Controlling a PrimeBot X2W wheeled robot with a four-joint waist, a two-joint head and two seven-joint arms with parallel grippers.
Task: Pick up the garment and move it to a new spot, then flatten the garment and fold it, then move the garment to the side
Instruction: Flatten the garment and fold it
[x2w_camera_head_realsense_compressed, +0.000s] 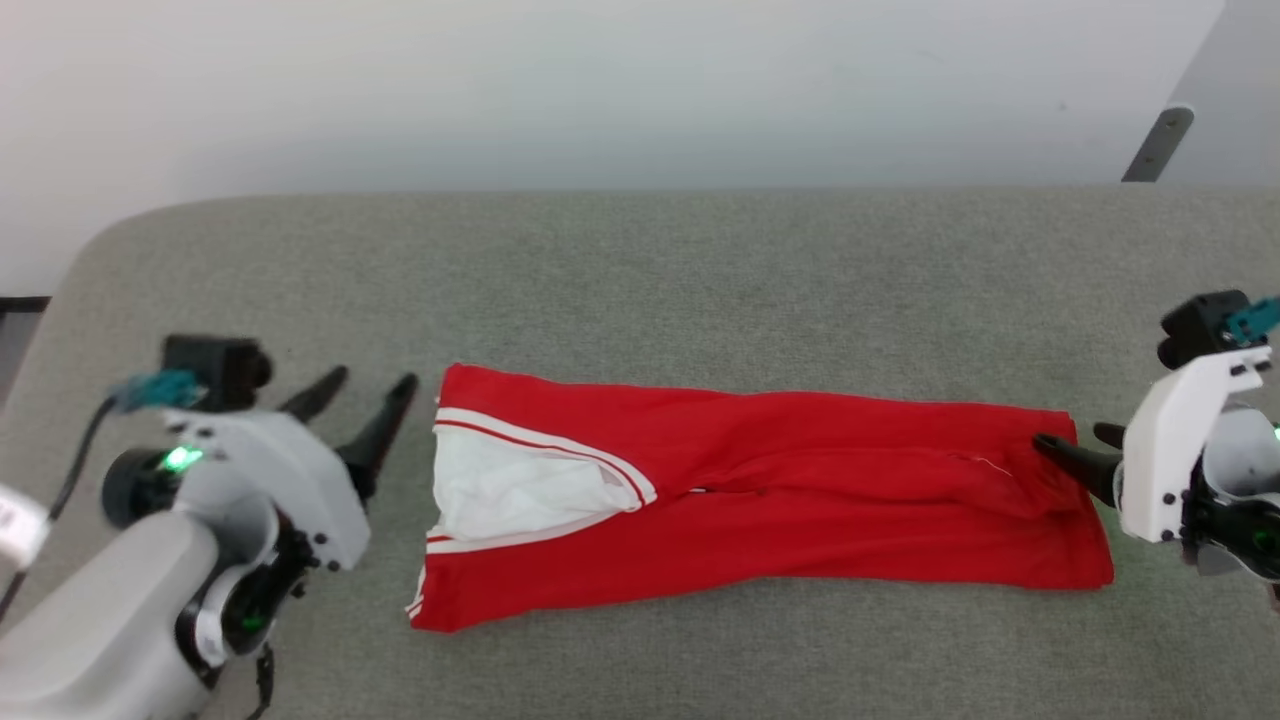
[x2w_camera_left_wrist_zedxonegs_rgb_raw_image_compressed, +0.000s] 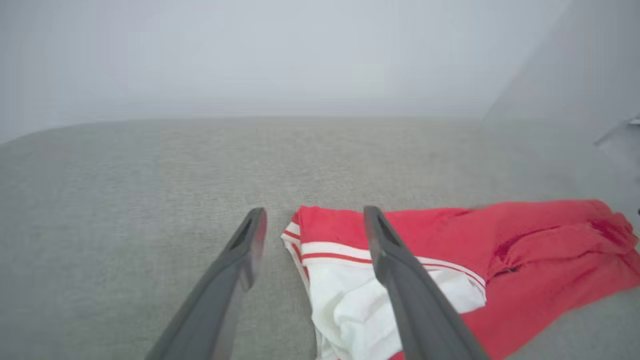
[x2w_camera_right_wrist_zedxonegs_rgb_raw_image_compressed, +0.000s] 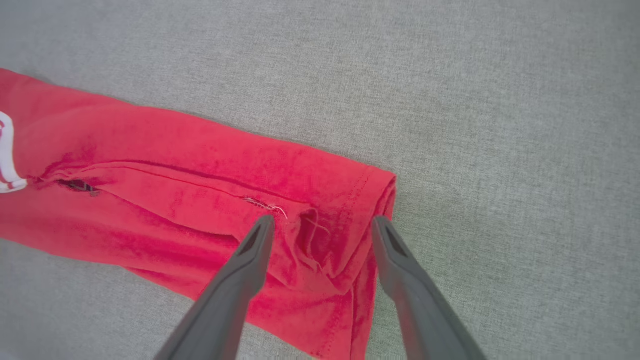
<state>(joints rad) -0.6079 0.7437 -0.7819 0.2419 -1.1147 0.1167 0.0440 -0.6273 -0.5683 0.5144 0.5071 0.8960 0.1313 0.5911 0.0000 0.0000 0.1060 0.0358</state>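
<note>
Folding on well probably means pinching both ends evenly: the garment (x2w_camera_head_realsense_compressed: 800, 480) lies as a long strip on the table (x2w_camera_head_realsense_compressed: 640, 280), left gripper (x2w_camera_head_realsense_compressed: 374, 377) and right gripper (x2w_camera_head_realsense_compressed: 1070, 437) gaping empty at its ends.

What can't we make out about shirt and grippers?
- Head view: garment inner layers, hidden under its own top fold.
- Head view: whether right gripper touches cloth; fingertip overlaps the edge, wrist housing hides the rest.
- Left wrist view: garment's near edge, cut off at the bottom, behind a finger.
</note>
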